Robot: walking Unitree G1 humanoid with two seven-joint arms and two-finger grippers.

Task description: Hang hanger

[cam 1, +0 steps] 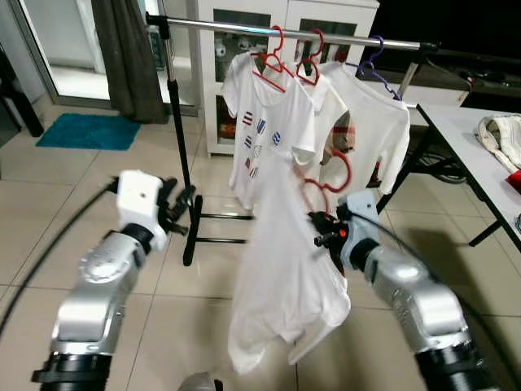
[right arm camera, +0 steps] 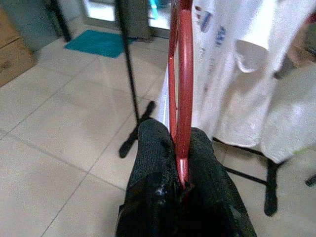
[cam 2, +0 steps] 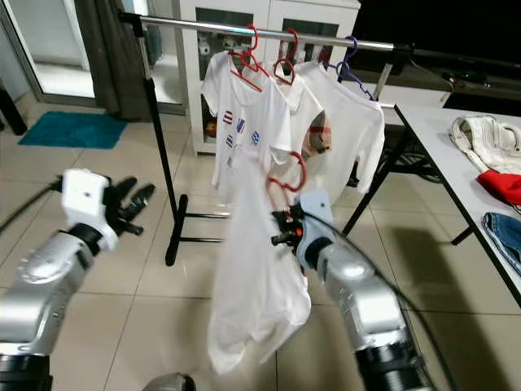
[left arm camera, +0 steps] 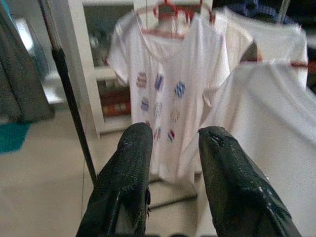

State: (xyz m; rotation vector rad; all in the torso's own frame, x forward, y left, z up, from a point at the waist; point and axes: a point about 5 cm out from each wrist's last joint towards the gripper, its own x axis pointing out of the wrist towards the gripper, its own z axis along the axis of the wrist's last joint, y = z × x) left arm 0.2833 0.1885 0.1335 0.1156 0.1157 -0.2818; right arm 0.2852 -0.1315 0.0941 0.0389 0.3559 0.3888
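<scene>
At the far left a teal mat (cam 1: 88,131) is seen on the tiled floor beside a grey curtain (cam 1: 129,57). The left gripper (left arm camera: 170,163) is held up in front of the black upright post of the clothes rack (cam 1: 181,155); its two black fingers (left arm camera: 127,173) are parted with a clear gap between them, and nothing is held. Across the top, the silver rail of the rack (cam 1: 285,32) is carried by that post, and three shirts are hung from it: a white shirt with small printed patches (cam 1: 264,138) on a red hanger (cam 1: 275,61), a second white shirt behind it on another red hanger (cam 1: 309,61), and a third white shirt (cam 1: 374,130) on a purple hanger (cam 1: 373,63). Below and in front of these, a plain white T-shirt (cam 1: 281,269) is draped from a red hanger (right arm camera: 180,74), which is clamped between the closed fingers of the right gripper (right arm camera: 180,163); the hanger's hook (cam 1: 330,175) is raised toward the hung shirts but stays below the rail, not on it. A white cabinet (cam 1: 285,16) stands behind the rack. At the far right a white table (cam 2: 456,171) is seen, with a cream garment (cam 2: 487,138), a red cloth (cam 2: 503,186) and blue denim (cam 2: 503,232) lying on it.
</scene>
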